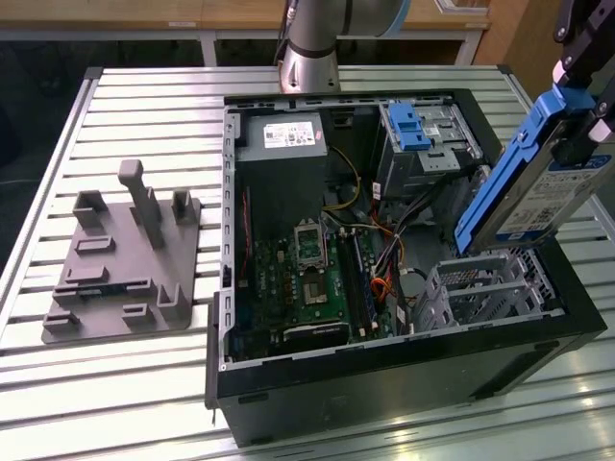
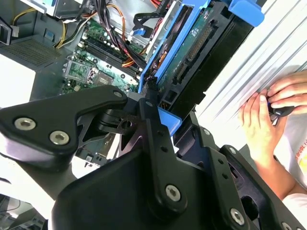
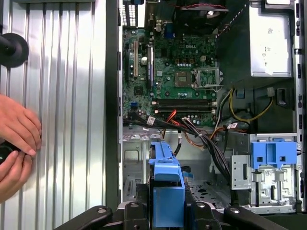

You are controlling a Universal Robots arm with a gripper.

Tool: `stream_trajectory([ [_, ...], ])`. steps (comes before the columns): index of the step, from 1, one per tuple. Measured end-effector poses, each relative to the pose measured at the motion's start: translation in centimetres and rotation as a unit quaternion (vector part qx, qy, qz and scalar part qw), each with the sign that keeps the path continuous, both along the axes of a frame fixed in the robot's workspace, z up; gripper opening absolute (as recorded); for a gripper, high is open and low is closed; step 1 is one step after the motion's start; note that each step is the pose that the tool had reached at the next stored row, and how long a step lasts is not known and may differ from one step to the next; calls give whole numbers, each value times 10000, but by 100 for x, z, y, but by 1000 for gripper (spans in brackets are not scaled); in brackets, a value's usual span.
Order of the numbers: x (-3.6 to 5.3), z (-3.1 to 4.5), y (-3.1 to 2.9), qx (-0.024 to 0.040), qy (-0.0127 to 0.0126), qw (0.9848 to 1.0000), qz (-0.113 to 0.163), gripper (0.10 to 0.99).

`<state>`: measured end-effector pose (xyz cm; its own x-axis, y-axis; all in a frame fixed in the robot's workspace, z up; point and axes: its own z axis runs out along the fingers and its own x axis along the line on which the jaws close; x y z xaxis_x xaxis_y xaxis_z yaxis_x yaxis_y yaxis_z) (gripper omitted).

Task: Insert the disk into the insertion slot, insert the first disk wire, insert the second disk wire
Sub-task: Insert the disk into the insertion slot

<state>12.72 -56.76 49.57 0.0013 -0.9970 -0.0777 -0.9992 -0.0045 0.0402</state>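
The disk point(image 1: 527, 182) hangs tilted in the air, its long axis sloping down toward the insertion slot point(image 1: 485, 288), with its lower end just above the cage's open top. The gripper point(image 1: 584, 96) pinches the disk's upper end by its blue frame. The arm reaches in from the exterior view's right, above the computer case point(image 1: 384, 384) on the desk point(image 1: 135, 384).

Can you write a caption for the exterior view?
The hand holds the disk tilted over the slot of an open computer.

Slatted metal table point(image 1: 144, 106) bears a grey fixture point(image 1: 120, 279) at the exterior view's left; an open computer case point(image 1: 384, 384) sits centre-right.
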Motion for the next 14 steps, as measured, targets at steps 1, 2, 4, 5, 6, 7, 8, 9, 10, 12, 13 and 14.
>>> stream_trajectory([
  [1,6,-4,0,-1,0,10000,7,365],
  [2,8,-9,0,-2,0,10000,16,365],
  [4,10,-24,0,-1,0,10000,34,365],
  [5,10,-34,-1,0,0,10000,41,365],
  [6,11,-42,-1,0,0,10000,45,365],
  [7,11,-50,-1,0,0,10000,48,365],
  [8,11,-57,-1,0,0,10000,50,365],
  [9,11,-64,0,-1,0,10000,53,365],
  [10,11,-72,0,-1,0,10000,57,365],
  [12,11,-87,0,-1,0,10000,65,365],
  [13,11,-94,0,-1,0,10000,69,365],
  [14,11,-102,0,-1,0,10000,75,365],
])
